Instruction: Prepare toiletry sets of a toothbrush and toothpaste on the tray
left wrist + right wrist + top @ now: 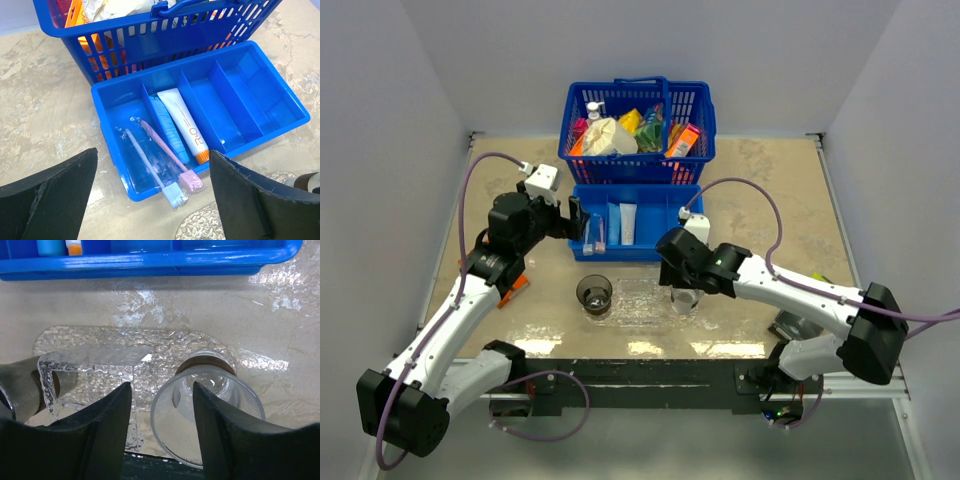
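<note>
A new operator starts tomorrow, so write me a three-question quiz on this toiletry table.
1. True or false: both thin clear-wrapped toothbrushes lie in the blue divided plastic bin.
2. Which of these stands on the clear bumpy oval tray? A) white toothpaste tube B) smoky clear cup C) white pump bottle
3. How do the jaws of the left gripper stand?
Key: 1 true. 2 B. 3 wide open, holding nothing.
</note>
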You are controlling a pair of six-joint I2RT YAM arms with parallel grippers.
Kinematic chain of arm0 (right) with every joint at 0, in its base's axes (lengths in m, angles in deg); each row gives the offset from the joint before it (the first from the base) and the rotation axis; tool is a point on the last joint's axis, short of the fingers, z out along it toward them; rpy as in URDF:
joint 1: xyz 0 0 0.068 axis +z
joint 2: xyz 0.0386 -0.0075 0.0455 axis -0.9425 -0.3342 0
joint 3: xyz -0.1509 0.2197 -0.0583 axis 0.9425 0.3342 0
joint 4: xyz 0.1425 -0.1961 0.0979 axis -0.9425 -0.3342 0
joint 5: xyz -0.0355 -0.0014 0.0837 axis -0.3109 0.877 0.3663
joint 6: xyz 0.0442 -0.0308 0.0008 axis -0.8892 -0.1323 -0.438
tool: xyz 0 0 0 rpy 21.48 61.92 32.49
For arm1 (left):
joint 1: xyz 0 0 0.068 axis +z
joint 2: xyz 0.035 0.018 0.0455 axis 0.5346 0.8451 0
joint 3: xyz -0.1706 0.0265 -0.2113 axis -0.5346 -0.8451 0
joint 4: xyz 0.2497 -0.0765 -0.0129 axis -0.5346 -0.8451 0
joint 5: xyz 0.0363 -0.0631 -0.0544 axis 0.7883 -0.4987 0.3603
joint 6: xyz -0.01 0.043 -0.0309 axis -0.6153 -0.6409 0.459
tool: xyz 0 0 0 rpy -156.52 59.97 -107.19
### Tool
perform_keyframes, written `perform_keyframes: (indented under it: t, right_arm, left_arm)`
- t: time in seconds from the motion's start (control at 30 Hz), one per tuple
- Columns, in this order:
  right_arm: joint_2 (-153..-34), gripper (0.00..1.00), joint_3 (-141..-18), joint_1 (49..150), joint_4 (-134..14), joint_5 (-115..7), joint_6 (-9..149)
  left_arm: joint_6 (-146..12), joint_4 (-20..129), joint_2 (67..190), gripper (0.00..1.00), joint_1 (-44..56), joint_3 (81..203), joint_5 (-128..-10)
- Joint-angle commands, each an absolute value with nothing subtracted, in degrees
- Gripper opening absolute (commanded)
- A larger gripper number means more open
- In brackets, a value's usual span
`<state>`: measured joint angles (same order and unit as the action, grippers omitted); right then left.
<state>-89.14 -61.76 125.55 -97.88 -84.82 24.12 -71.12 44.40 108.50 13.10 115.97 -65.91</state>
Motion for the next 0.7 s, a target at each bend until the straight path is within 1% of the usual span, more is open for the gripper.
perform_keyframes:
  t: [0.0, 0.13, 0.17, 0.2, 0.33, 0.37, 0.43, 0.47, 0.63, 0.67]
  right_arm:
    - [-91.42, 0.50, -65.02, 125.32, -95.98, -86.44, 24.97]
    - [-94.23, 0.41, -67.22, 125.41, -97.21, -87.32, 25.94]
    - [-94.33, 0.36, -67.22, 125.41, -97.65, -87.15, 26.11]
    - [-94.41, 0.34, -67.22, 125.41, -97.74, -86.97, 26.29]
    - [-93.10, 0.26, -65.91, 125.41, -98.27, -86.35, 26.55]
    - [-92.31, 0.22, -65.64, 125.41, -98.62, -86.01, 26.73]
    - [-91.52, 0.18, -65.12, 125.32, -99.23, -85.56, 27.87]
    - [-91.08, 0.14, -64.94, 125.41, -99.93, -85.22, 28.48]
    - [-90.37, 0.03, -63.97, 125.50, -99.67, -81.96, 37.18]
    - [-90.20, 0.02, -63.71, 125.59, -99.68, -81.52, 38.41]
  left_arm:
    - [-70.52, 46.48, 107.73, 0.96, 12.90, 115.98, -66.50]
    - [-70.60, 46.48, 107.91, 0.96, 12.81, 116.07, -66.41]
    - [-70.60, 46.39, 107.91, 0.96, 12.90, 116.07, -66.41]
    - [-70.60, 46.48, 107.91, 0.96, 12.81, 115.98, -66.41]
    - [-70.52, 46.56, 108.17, 0.96, 12.72, 116.07, -66.50]
    - [-70.52, 46.57, 108.08, 0.96, 12.81, 115.98, -66.59]
    - [-70.52, 46.48, 108.08, 0.96, 12.63, 115.98, -66.59]
    - [-70.52, 46.48, 108.17, 0.96, 12.55, 115.98, -66.50]
    - [-70.52, 46.48, 108.35, 0.96, 12.28, 116.07, -66.68]
    - [-70.52, 46.48, 108.35, 0.96, 12.28, 115.98, -66.68]
